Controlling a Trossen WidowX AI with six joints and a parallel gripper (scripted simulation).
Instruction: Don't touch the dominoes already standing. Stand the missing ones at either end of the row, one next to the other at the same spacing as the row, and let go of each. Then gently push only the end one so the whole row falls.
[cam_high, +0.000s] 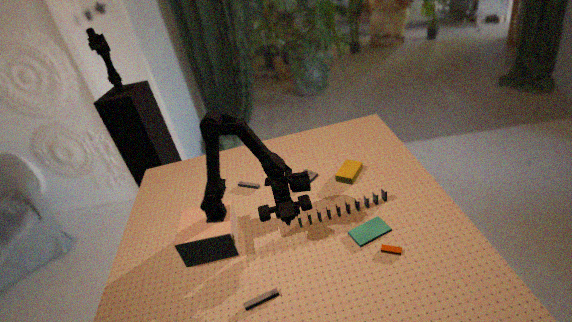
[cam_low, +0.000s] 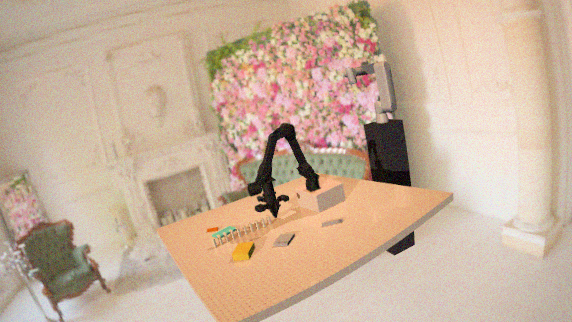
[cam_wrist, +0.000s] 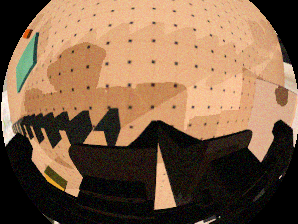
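Note:
A row of several dominoes (cam_high: 367, 201) (cam_wrist: 80, 127) stands upright on the table; in the exterior view it runs from beside the green slab up to my gripper. The end domino (cam_high: 300, 222) (cam_wrist: 114, 122) nearest the arm stands upright, left of the fingers in the wrist view. My gripper (cam_high: 288, 220) (cam_low: 275, 215) (cam_wrist: 156, 124) is shut with nothing between the fingers. It points down, low over the table just beyond that end of the row, with a small gap to the end domino in the wrist view. No domino looks fallen.
A green slab (cam_high: 370, 231) (cam_low: 224, 230) (cam_wrist: 27, 62) and an orange block (cam_high: 391, 249) lie on one side of the row. A yellow block (cam_high: 349, 171) (cam_low: 243, 251) and a grey block (cam_low: 284, 240) lie on the other. Grey bars (cam_high: 248, 185) (cam_high: 261, 299) lie farther off.

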